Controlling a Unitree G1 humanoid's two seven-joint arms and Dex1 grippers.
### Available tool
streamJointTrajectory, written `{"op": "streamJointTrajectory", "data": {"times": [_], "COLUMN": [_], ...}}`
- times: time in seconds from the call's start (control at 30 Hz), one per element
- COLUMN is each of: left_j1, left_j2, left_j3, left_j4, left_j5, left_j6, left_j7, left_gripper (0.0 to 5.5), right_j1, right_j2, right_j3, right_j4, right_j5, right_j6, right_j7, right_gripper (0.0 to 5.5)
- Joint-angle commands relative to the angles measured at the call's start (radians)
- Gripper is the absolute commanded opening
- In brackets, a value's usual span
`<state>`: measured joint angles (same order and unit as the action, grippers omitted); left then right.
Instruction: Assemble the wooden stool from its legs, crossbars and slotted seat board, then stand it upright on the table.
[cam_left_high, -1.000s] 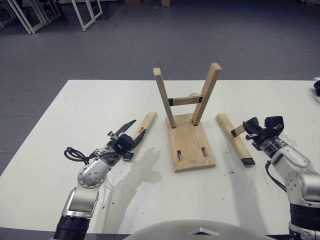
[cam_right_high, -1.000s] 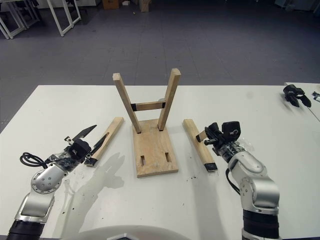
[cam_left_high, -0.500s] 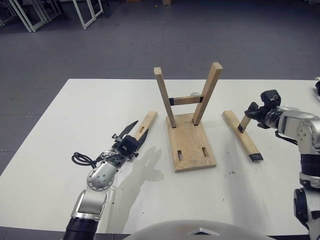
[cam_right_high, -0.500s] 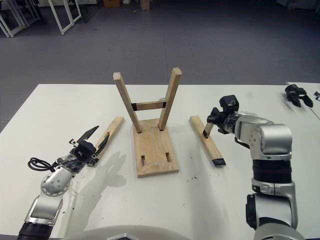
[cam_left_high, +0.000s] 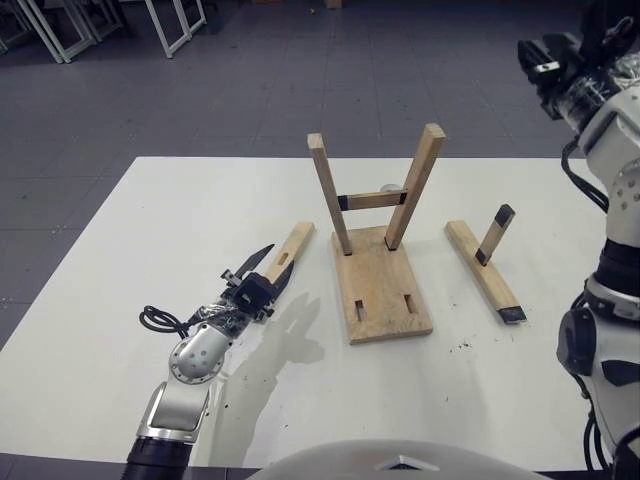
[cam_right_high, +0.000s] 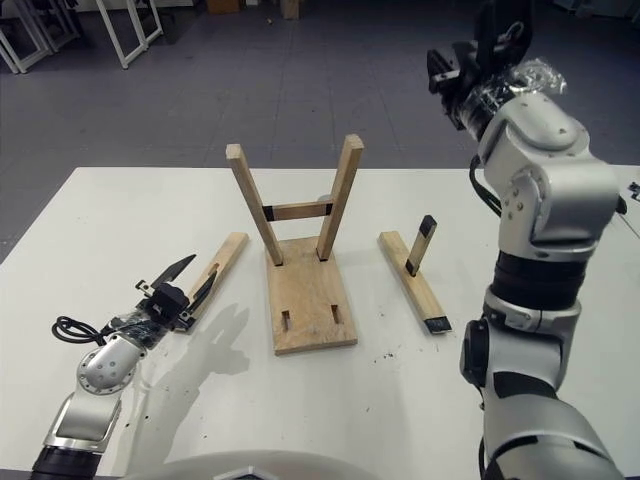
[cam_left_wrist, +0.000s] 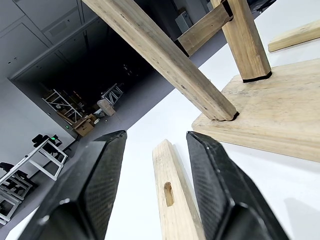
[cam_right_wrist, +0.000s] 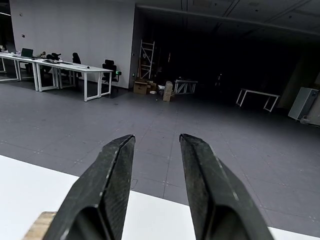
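— Fingers on the left gripper (cam_left_high: 275, 258)?
— Spread, nothing between them.
— And the seat board (cam_left_high: 383, 290)?
— It lay flat mid-table (cam_left_high: 150, 230), two legs (cam_left_high: 328, 195) and a crossbar (cam_left_high: 372, 200) standing in it. The right gripper (cam_right_wrist: 156, 136) hung high beyond, fingers apart.

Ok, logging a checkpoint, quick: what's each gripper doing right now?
Left gripper: open, fingers above the loose leg.
Right gripper: open, holding nothing.
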<state>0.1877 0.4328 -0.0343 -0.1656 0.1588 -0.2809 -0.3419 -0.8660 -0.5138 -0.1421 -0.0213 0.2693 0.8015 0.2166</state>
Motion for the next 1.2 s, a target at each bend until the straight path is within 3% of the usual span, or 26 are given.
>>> {"op": "streamJointTrajectory", "data": {"times": [0.03, 0.17, 0.37, 0.53, 0.83, 0.97, 1.2], "left_j1": [-0.028, -0.027, -0.031, -0.005, 0.029, 0.058, 0.055], "left_j2": [0.016, 0.015, 0.017, 0.011, 0.009, 0.005, 0.008], "left_j3": [0.003, -0.002, -0.003, -0.004, 0.019, 0.013, 0.000], "left_j4": [0.017, 0.026, 0.032, 0.016, -0.020, -0.030, -0.035], "left_j5": [-0.009, -0.014, -0.018, -0.014, -0.020, -0.017, -0.023], "left_j6": [0.006, 0.003, 0.003, 0.004, 0.033, 0.033, 0.035], "left_j7": [-0.018, -0.020, -0.021, -0.013, 0.003, 0.003, -0.010], "left_gripper": [2.21, 2.21, 2.21, 2.21, 2.21, 2.21, 2.21], "right_j1": [0.252, 0.504, 0.323, 0.367, 0.632, 0.658, 0.721], "right_j2": [0.004, 0.025, 0.007, 0.043, 0.160, 0.254, 0.251], "right_j3": [0.059, 0.105, 0.002, -0.079, -0.174, -0.172, -0.105], "right_j4": [0.153, 0.173, 0.179, -0.063, -0.501, -0.592, -0.630], "right_j5": [-0.074, -0.087, -0.069, -0.006, 0.093, 0.123, 0.102], "right_j6": [-0.068, -0.029, -0.029, 0.155, 0.589, 0.754, 0.799], "right_j7": [0.024, 0.057, 0.027, -0.006, -0.054, -0.046, -0.063], "right_gripper": [1.64, 1.64, 1.64, 1.64, 1.64, 2.35, 2.41]}}
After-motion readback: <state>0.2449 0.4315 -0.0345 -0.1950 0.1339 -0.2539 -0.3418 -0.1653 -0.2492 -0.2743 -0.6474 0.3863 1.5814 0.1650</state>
